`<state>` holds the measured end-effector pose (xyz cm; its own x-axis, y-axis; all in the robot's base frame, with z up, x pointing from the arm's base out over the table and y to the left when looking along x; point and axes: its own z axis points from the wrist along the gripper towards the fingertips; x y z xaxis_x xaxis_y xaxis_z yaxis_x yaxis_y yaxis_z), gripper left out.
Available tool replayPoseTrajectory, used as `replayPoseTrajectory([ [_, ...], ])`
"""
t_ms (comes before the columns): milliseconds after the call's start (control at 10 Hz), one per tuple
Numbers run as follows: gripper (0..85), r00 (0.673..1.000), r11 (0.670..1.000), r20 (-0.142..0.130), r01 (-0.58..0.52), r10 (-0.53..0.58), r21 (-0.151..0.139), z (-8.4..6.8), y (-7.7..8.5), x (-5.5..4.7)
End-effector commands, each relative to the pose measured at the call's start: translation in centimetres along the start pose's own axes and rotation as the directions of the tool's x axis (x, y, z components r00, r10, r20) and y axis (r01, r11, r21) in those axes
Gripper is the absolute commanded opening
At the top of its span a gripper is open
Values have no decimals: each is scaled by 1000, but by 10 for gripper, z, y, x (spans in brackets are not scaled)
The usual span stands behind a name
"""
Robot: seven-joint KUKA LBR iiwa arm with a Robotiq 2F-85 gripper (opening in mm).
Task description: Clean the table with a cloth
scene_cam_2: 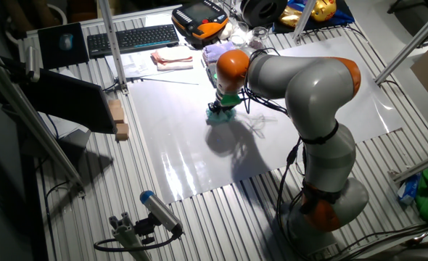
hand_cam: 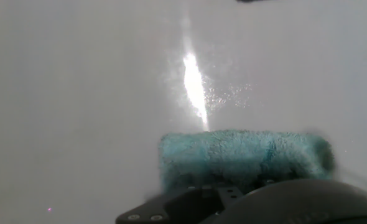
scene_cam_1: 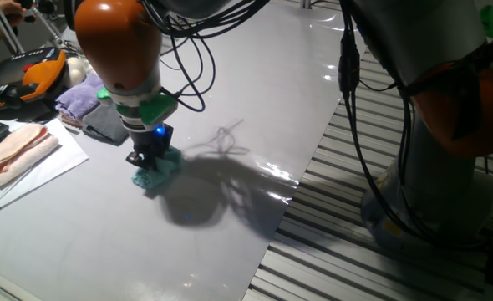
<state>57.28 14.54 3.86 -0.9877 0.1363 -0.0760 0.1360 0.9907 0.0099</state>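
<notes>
On the glossy counter (scene_cam_1: 230, 242), the fingers (scene_cam_1: 150, 160) press a teal terry cloth (scene_cam_1: 156, 173) — soft, light, bunchable; whether they clamp it, I cannot tell.

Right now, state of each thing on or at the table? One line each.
teal cloth: bunched, on the table at the claw.
claw: down on the teal cloth; open or shut cannot be told.
table: glossy, bare where the cloth sits, light glare ahead of it.
lilac cloth: crumpled at the table edge, untouched.
dark grey cloth: folded, lying beside the lilac one.
pink cloth: folded on paper.
</notes>
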Motion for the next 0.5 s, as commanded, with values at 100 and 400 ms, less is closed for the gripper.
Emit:
replayPoseTrajectory([
  [100,0,1000,1000,-16,-27,27,-3,-4,10,6],
  [400,0,999,999,-18,-46,46,10,-7,15,6],
])
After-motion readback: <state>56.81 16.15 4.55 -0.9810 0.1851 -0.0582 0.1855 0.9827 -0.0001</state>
